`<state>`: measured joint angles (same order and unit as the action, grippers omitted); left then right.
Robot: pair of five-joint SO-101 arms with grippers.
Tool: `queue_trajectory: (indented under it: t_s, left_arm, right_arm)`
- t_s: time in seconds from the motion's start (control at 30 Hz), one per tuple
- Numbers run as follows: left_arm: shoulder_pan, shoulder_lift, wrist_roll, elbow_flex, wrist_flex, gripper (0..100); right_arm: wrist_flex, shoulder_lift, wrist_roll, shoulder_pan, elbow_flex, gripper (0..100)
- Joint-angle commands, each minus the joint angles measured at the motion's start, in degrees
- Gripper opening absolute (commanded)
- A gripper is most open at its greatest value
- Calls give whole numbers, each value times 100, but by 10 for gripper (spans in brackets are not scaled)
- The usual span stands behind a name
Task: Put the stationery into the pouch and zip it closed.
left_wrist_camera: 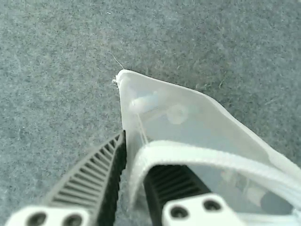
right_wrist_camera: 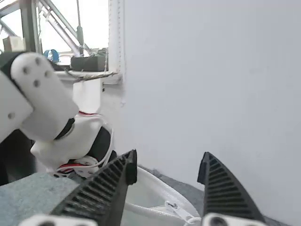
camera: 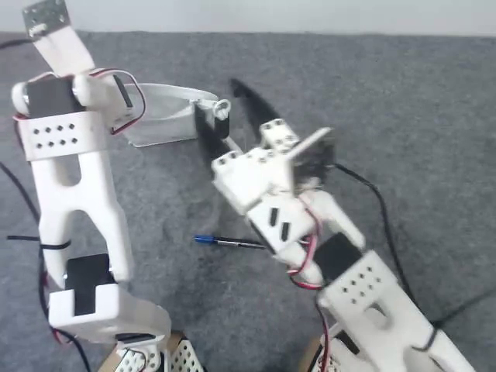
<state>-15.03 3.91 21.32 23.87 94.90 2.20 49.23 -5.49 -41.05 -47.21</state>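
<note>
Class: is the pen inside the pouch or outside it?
Outside. The pen lies flat on the grey table, well apart from the pouch farther back.

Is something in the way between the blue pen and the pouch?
Nothing lies on the carpet between the pen and the pouch. The right gripper hangs over the pouch's opening with its fingers apart, and that arm hides one end of the pen.

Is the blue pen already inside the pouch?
No, in the high view the blue pen lies flat on the grey mat, clearly apart from the pouch.
</note>
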Motion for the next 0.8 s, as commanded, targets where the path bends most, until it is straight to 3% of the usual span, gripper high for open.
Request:
queue_trajectory:
  t_s: [0.0, 0.33, 0.47, 0.63, 0.77]
  left_arm:
    - [53, -123, 44, -92, -202, 25]
    - [-290, -123, 88, -171, -343, 25]
    - [-290, -123, 88, -171, -343, 26]
    - [-475, -149, 264, -154, -352, 26]
    - [-554, -149, 316, -163, -422, 26]
  right_arm:
    - [646, 470, -185, 110, 18, 193]
    - [3196, 532, -167, 110, 0, 193]
    - [3934, 532, 440, -145, -9, 194]
    - [4549, 514, 633, -681, -26, 195]
    - [4426, 92, 800, -954, -229, 196]
